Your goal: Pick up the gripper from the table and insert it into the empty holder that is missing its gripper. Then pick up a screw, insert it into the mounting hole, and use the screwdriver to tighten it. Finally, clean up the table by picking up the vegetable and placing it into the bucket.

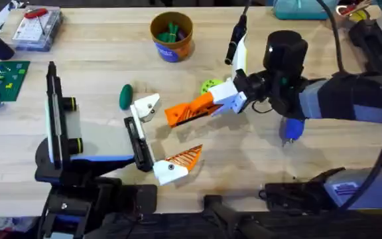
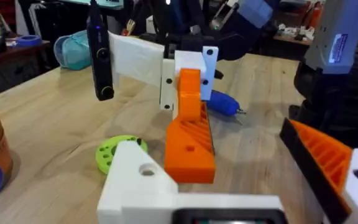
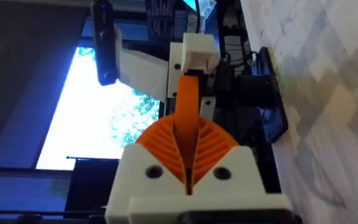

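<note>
My right gripper [image 1: 223, 99] is shut on the loose orange gripper [image 1: 190, 111], held over the table's middle with its free end toward the holder [image 1: 146, 106]. That white pointed holder, with its dark mounting hole [image 2: 146, 169], is one finger of my open left gripper [image 1: 161, 136]. A small gap separates it from the orange gripper [image 2: 188, 140]. The left gripper's other finger [image 1: 181, 160] carries an orange ribbed pad. The blue screwdriver [image 1: 292, 129] lies to the right. A dark green vegetable [image 1: 125, 96] lies left of the holder. The bucket [image 1: 171, 36] stands at the back. No screw can be made out.
A light green disc [image 1: 211, 85] lies behind the held piece. A black stick on a white strip [image 1: 236, 41] juts from the right wrist. A clear box [image 1: 37, 26] and a green board [image 1: 2, 79] sit far left, and my left wrist's black upright camera is beside them.
</note>
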`<action>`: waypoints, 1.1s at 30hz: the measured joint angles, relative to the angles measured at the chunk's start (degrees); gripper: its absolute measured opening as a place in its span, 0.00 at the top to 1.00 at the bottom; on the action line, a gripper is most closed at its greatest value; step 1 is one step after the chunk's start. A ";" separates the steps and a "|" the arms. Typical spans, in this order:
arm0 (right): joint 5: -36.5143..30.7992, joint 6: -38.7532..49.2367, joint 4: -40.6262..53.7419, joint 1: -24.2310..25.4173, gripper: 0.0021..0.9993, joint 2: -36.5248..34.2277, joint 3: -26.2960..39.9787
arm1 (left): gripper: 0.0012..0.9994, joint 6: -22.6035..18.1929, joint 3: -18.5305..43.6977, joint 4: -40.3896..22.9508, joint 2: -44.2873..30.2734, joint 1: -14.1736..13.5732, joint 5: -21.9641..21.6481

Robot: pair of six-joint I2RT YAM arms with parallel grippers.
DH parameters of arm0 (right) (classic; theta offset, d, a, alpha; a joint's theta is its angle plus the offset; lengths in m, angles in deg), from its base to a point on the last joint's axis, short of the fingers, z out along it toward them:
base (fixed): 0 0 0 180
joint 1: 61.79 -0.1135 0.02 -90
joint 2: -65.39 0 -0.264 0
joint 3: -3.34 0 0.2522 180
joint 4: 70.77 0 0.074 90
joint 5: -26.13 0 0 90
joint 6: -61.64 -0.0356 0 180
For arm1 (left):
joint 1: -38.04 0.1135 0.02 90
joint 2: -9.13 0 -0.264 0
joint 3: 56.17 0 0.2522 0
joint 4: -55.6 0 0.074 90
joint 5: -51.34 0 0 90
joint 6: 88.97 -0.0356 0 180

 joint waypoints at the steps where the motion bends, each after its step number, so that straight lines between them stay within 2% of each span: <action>1: 0.13 -0.22 -0.01 0.00 0.99 0.00 0.00 | 0.01 0.00 0.00 -0.08 0.00 0.00 -0.01; 12: 0.91 -3.81 -6.08 -1.09 0.99 0.01 0.08 | 0.01 0.00 0.00 -0.15 0.00 0.00 0.01; 33: 0.84 -7.06 -6.14 -2.10 0.99 0.02 3.59 | 0.01 0.00 0.00 -0.15 0.00 0.00 0.01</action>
